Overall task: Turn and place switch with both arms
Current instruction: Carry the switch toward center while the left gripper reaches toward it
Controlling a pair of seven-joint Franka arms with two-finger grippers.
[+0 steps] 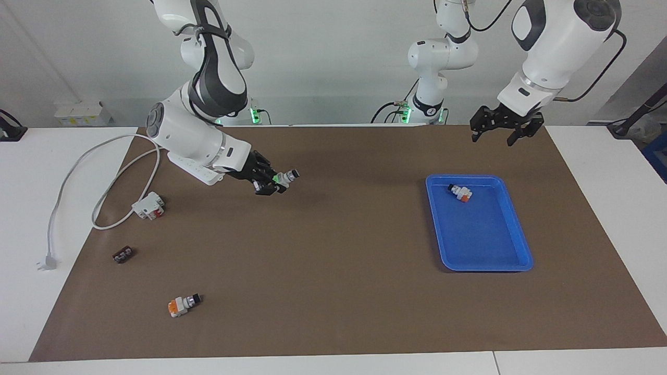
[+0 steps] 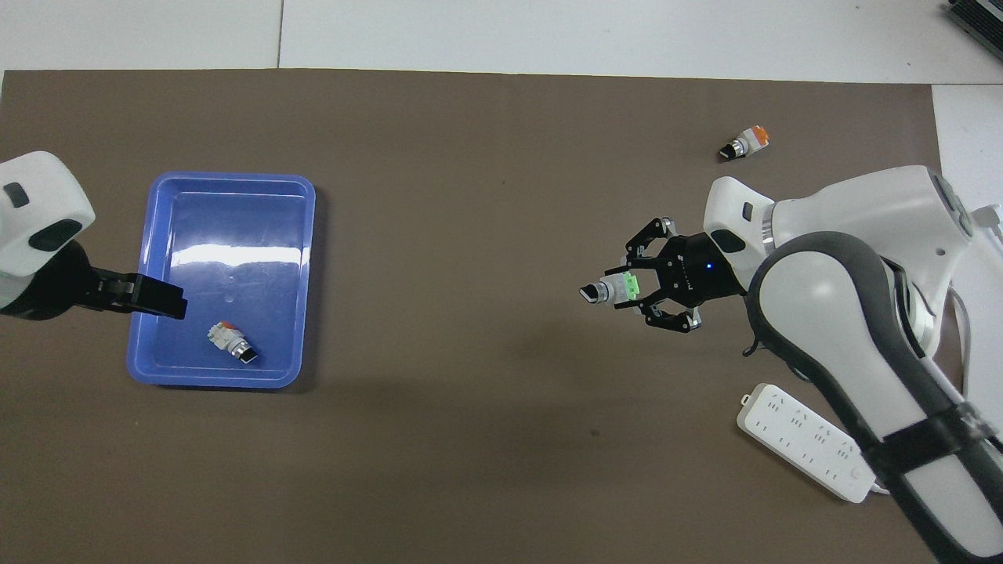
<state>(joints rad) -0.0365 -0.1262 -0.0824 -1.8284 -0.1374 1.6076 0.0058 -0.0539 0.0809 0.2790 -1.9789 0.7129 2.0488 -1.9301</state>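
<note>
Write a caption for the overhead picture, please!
Right hand carries the small green-ended white switch above the brown mat.

blue tray (image 1: 522, 245) — brown mat (image 1: 333, 291), green-ended switch (image 1: 282, 179)

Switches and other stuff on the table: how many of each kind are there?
Green-ended switch, in the right gripper: 1
Orange-ended switches, one on the mat, one in the tray: 2
Blue tray: 1
White power strip: 1
White-and-red block: 1
Small dark part: 1
Total: 7
</note>
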